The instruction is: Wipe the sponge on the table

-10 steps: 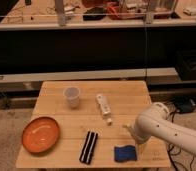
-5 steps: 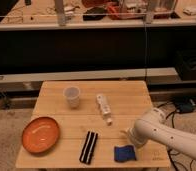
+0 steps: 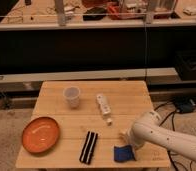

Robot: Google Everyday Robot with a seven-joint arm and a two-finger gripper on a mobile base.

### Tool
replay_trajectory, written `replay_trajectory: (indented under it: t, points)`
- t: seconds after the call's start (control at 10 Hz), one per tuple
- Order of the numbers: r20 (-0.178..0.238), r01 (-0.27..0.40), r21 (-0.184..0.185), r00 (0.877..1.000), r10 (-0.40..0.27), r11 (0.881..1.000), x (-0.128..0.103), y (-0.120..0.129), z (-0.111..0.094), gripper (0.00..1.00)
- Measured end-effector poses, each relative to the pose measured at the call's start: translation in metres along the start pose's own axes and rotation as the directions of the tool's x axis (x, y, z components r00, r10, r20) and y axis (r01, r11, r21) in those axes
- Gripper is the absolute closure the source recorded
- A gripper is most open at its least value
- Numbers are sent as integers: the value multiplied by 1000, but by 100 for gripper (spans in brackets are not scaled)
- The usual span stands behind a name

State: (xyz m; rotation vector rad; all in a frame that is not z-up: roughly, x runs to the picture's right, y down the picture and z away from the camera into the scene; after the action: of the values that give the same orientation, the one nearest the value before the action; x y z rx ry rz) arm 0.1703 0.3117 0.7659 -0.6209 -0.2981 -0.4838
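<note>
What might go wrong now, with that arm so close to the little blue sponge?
The tool hovers just behind the sponge, which lies near the front edge of the table; a clumsy push might slide it off. Wiping sideways may knock the black block lying beside it.

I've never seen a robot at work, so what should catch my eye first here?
The thick white arm on the right, its gripper poised just behind a dark-blue sponge at the front edge of the table. Then the bright orange plate at the front left corner.
</note>
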Motion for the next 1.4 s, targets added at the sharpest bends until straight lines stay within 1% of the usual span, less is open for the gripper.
replay_trajectory:
  t: [0.1, 0.4, 0.5, 0.8, 1.0, 1.1, 1.4]
  points:
    - [-2, 6, -2, 1000, -6, 1000, -1, -1, 2, 20]
    - [-3, 26, -5, 1000, -26, 1000, 0, -9, 6, 26]
    - [-6, 38, -7, 999, -38, 999, 0, -11, 8, 33]
    - [-10, 47, -8, 999, -47, 999, 0, -12, 10, 36]
    - [-10, 46, -5, 999, -46, 999, -2, -19, 11, 46]
    - [-11, 42, -6, 999, -42, 999, -1, -17, 9, 62]
    - [-11, 49, -6, 999, -49, 999, -2, -19, 6, 90]
